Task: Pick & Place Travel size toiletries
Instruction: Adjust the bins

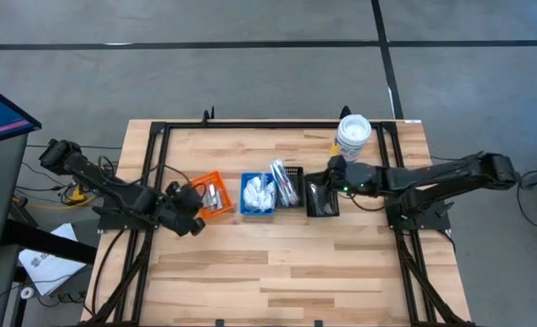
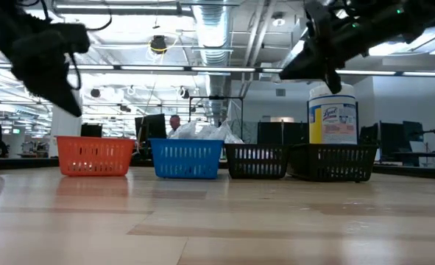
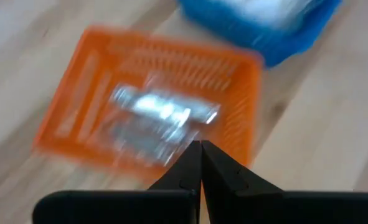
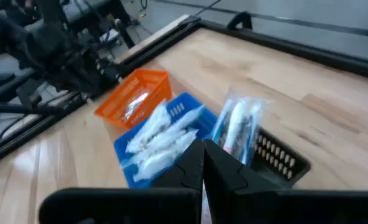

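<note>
With toiletries sorted into the bins — silvery sachets (image 1: pixel 214 195) in the orange bin (image 1: pixel 209 182) mid-bench — I find both left gripper (image 1: pixel 193 221) and right gripper (image 1: pixel 335 170) pinched closed and empty, so the next pick needs fingers opened first.

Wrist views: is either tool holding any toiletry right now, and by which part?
Nothing is held. The left tool is shut with nothing between its fingers, above the orange bin. The right tool is shut and empty too, above the bins.
</note>
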